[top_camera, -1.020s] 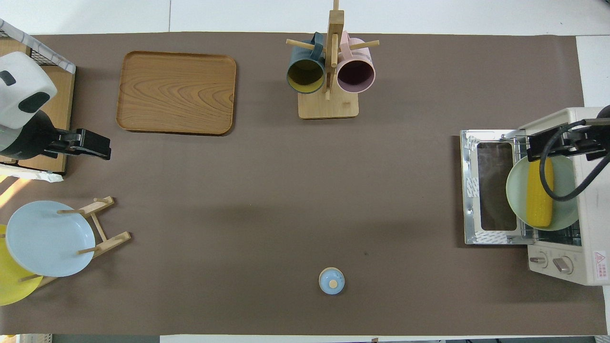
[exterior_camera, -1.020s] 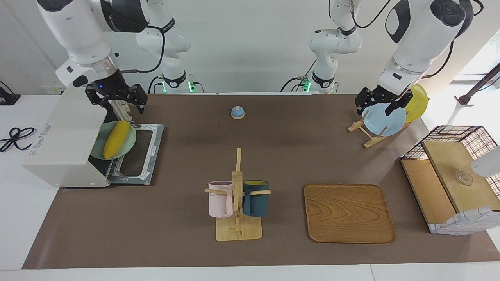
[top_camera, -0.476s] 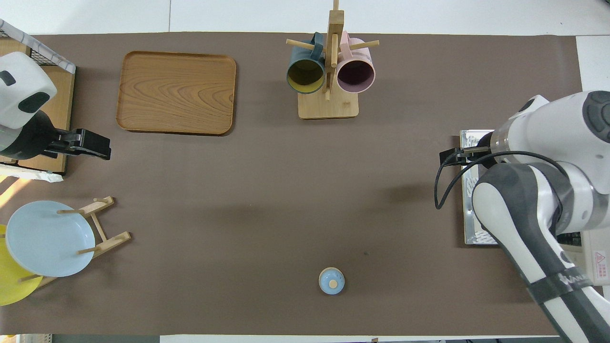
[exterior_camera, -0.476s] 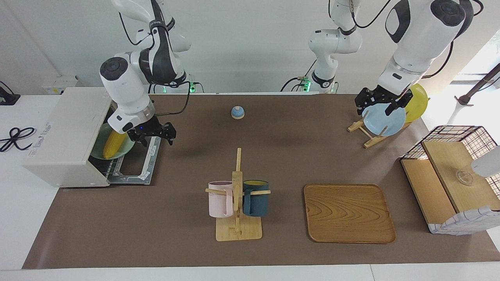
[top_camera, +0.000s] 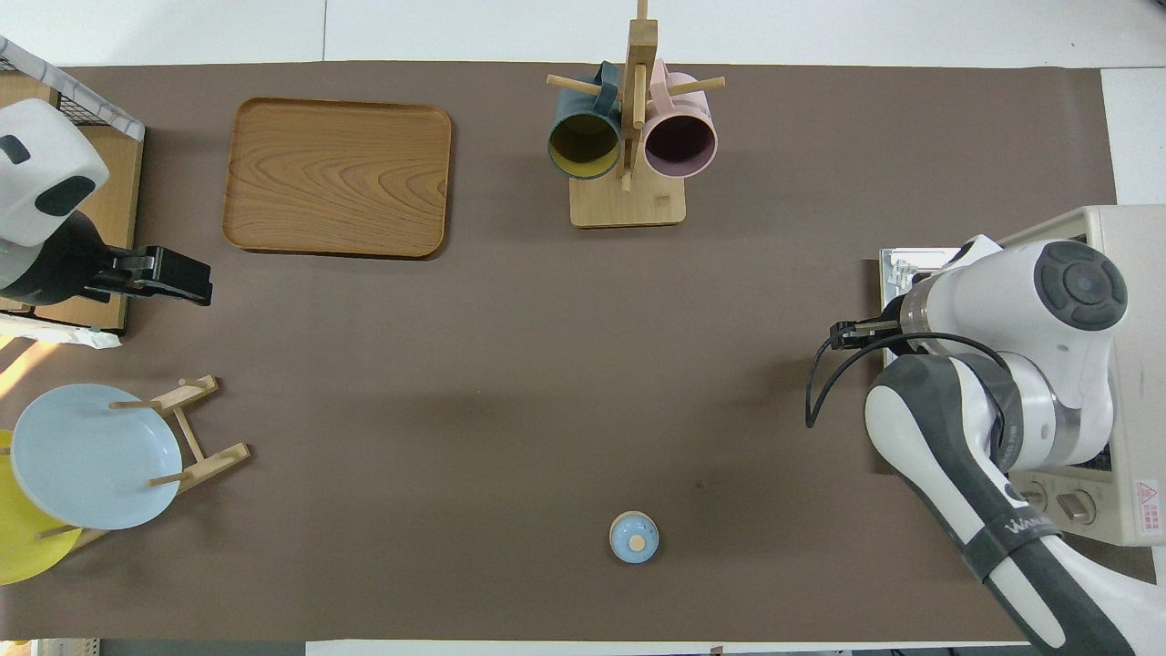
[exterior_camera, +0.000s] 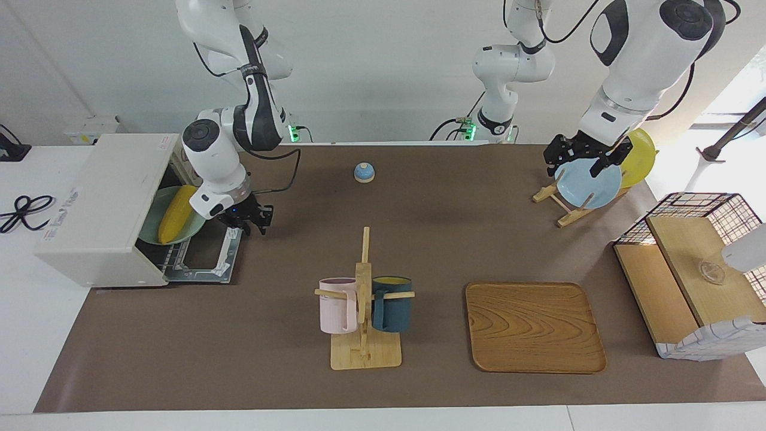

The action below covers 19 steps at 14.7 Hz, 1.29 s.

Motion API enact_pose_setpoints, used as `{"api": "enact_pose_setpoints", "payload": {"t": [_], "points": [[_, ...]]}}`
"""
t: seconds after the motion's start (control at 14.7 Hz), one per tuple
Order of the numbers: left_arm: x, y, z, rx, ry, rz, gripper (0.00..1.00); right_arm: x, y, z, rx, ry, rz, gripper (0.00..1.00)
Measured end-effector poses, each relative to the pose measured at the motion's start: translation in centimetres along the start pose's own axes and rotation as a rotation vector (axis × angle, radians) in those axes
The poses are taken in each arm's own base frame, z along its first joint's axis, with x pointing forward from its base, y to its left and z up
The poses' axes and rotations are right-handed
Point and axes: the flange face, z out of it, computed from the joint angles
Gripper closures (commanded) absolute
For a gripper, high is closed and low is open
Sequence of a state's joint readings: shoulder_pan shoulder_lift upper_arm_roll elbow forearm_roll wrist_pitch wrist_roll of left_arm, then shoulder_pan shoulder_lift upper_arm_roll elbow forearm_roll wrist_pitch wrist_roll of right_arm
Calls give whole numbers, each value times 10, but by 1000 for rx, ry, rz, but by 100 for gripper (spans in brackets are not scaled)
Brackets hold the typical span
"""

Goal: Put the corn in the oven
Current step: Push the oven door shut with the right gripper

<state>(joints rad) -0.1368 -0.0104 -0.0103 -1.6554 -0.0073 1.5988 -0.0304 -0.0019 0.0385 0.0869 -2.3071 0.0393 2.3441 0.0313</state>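
Since a second ago my right arm has swung down from above the oven, and my right gripper [exterior_camera: 250,222] now sits low over the free edge of the dropped dark glass door [exterior_camera: 206,254] of the boxy off-white toaster oven [exterior_camera: 96,209] at the right arm's end of the table. I cannot tell from either view whether its fingers have met or stand apart, and I see nothing held in them. The smooth bright yellow corn cob [exterior_camera: 176,212] lies on a pale green round plate [exterior_camera: 149,224] resting on the wire rack, half inside the oven's mouth; in the overhead view my own arm covers it. The cob looks whole, tapered toward its upper end, lying slantwise across the plate and well seated on it. I judge the placing itself done and the step in hand to be closing up: the plate and rack want pushing fully in, then the door lifting by its edge or bar handle. That calls for getting the fingertips under or against the door's edge without catching the rack, and swinging up in an arc so the plate is not knocked. My left gripper [exterior_camera: 579,157] waits with jaws wide apart and empty high over the table between the plate [exterior_camera: 587,185] rack and the wooden tray at the left arm's end.
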Motion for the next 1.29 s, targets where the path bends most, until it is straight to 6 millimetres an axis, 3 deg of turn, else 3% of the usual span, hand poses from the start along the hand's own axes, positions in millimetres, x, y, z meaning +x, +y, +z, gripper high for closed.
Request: {"api": "enact_pose_setpoints", "payload": {"t": [0.34, 0.54, 0.75, 1.02, 1.16, 1.29], "points": [[0, 0, 0, 0, 0, 0, 0, -15, 2, 21, -2, 4, 3, 100], [0, 0, 0, 0, 0, 0, 0, -16, 7, 22, -17, -12, -4, 100], [0, 0, 0, 0, 0, 0, 0, -15, 29, 19, -74, -20, -23, 100], [0, 0, 0, 0, 0, 0, 0, -14, 27, 18, -80, -23, -34, 100], [0, 0, 0, 0, 0, 0, 0, -10, 22, 10, -107, -54, -65, 100], [0, 0, 0, 0, 0, 0, 0, 1, 19, -17, -132, -115, -80, 100]]}}
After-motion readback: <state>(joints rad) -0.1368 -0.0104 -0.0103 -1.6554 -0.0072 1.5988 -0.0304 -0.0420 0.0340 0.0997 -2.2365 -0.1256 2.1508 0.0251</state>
